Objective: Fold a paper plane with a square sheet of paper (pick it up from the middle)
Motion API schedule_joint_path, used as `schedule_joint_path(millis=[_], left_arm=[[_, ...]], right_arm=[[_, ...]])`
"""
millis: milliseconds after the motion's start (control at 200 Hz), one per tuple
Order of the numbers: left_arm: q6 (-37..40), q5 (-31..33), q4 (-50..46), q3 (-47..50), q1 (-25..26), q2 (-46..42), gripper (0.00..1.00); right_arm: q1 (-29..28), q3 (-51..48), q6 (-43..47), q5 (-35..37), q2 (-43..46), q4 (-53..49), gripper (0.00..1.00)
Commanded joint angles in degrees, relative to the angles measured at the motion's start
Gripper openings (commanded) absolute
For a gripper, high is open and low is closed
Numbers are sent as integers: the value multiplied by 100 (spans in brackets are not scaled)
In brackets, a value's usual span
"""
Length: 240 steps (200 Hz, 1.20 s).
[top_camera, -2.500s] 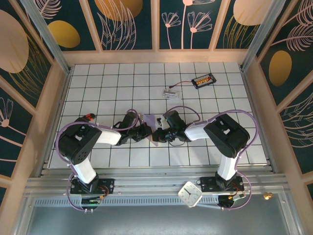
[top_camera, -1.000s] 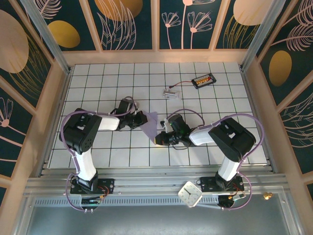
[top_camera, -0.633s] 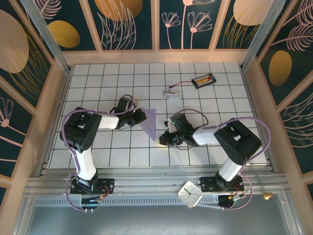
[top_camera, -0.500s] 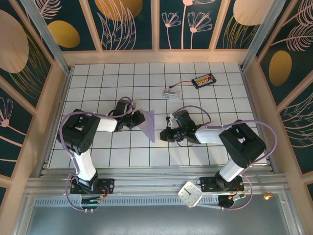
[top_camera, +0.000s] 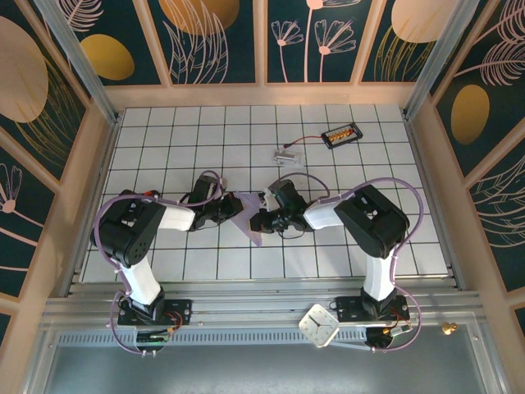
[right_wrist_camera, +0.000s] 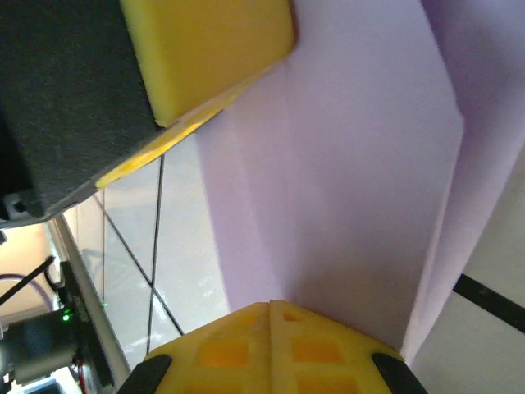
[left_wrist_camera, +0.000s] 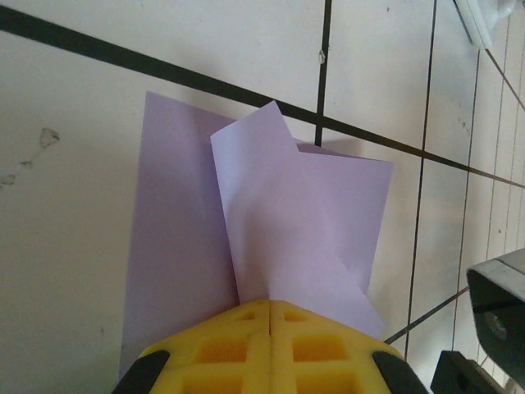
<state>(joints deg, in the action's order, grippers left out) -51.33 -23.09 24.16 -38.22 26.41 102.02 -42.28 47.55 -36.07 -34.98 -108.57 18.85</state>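
The square sheet of paper (top_camera: 249, 230) is lavender and partly folded, with one flap bent over the rest. It lies low over the white tiles between the two arms. My left gripper (top_camera: 234, 208) comes at it from the left, shut on the sheet; in the left wrist view the flap (left_wrist_camera: 279, 222) runs into the seam of my left gripper (left_wrist_camera: 271, 302). My right gripper (top_camera: 257, 220) is shut against the sheet's right side. In the right wrist view the sheet (right_wrist_camera: 353, 164) runs up from the closed tips of my right gripper (right_wrist_camera: 269, 305), with the left gripper's fingers (right_wrist_camera: 213, 41) just beyond.
A small clear plastic piece (top_camera: 285, 154) with a wire leads to a black box (top_camera: 340, 135) at the back right. A white clock-like square (top_camera: 318, 324) lies on the near rail. Wooden walls ring the tiled table (top_camera: 164, 148).
My right gripper has swung back left, from about a tile away, until it meets the sheet. The left gripper has shifted the sheet a little across the tiles.
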Motion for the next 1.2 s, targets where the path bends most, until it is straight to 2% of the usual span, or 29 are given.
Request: schedule_joint_path(millis=[0, 215, 435, 1196], left_arm=[[87, 136, -573, -35, 52, -39, 3], [230, 154, -754, -364, 22, 84, 4], [506, 314, -1071, -716, -44, 315, 5], [882, 647, -1520, -1645, -409, 933, 3]], right_arm=[[45, -317, 171, 221, -104, -365, 0], [53, -835, 88, 445, 36, -864, 0], [39, -957, 70, 719, 178, -1367, 0], [20, -1406, 118, 923, 492, -1545, 0]])
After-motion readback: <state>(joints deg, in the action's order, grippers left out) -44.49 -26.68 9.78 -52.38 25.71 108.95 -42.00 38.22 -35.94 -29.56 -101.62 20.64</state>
